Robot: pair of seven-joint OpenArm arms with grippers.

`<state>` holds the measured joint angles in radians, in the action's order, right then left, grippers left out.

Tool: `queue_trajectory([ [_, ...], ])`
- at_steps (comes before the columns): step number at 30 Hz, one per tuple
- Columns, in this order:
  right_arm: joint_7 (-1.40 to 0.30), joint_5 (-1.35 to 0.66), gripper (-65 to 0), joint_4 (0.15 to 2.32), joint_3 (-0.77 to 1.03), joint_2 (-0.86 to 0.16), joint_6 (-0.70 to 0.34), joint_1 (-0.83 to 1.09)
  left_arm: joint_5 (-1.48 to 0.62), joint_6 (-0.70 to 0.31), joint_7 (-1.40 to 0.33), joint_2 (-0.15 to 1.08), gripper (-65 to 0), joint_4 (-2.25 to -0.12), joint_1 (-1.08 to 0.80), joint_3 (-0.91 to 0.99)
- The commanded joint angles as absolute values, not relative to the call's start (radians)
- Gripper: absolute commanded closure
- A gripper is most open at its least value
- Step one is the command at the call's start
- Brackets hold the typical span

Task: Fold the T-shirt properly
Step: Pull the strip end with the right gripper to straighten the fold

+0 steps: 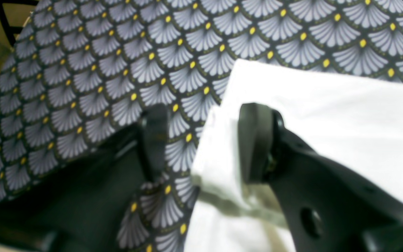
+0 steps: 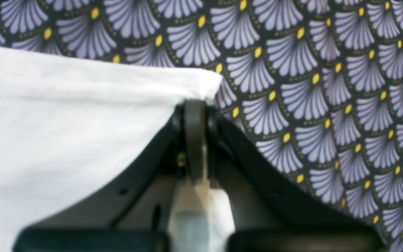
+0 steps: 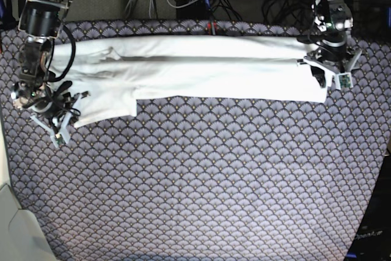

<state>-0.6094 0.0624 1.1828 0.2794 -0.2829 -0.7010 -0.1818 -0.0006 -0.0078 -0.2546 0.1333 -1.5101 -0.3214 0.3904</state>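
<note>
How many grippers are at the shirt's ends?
2: the right gripper at the T-shirt's sleeve end, jaws shut on its corner; the left gripper at the other end, jaws open.

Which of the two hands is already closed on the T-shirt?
The right hand: its jaws pinch a corner of the T-shirt. The left hand stands open.

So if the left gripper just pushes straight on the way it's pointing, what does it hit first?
Most likely the T-shirt. The open left gripper straddles its folded corner, one finger over the white cloth, the other over the patterned tablecloth. Depth is unclear, but the cloth edge lies right between the jaws.
</note>
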Motion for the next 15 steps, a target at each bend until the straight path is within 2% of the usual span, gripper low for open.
queue_trajectory([
  [1,-0.622,0.07,0.0,1.214,0.289,-0.303,-0.698,-0.189,0.001,-0.004,-0.232,0.143,-32.3,-1.529,-0.318,0.392],
  [8,-0.627,0.068,0.0,1.492,0.289,-0.302,-0.698,-0.051,0.001,-0.005,-0.232,0.143,-32.3,-1.529,-0.318,0.392],
  [15,-0.705,0.068,0.0,1.69,0.315,-0.302,-0.698,0.068,0.001,-0.01,-0.232,0.143,-32.3,-1.529,-0.321,0.394],
])
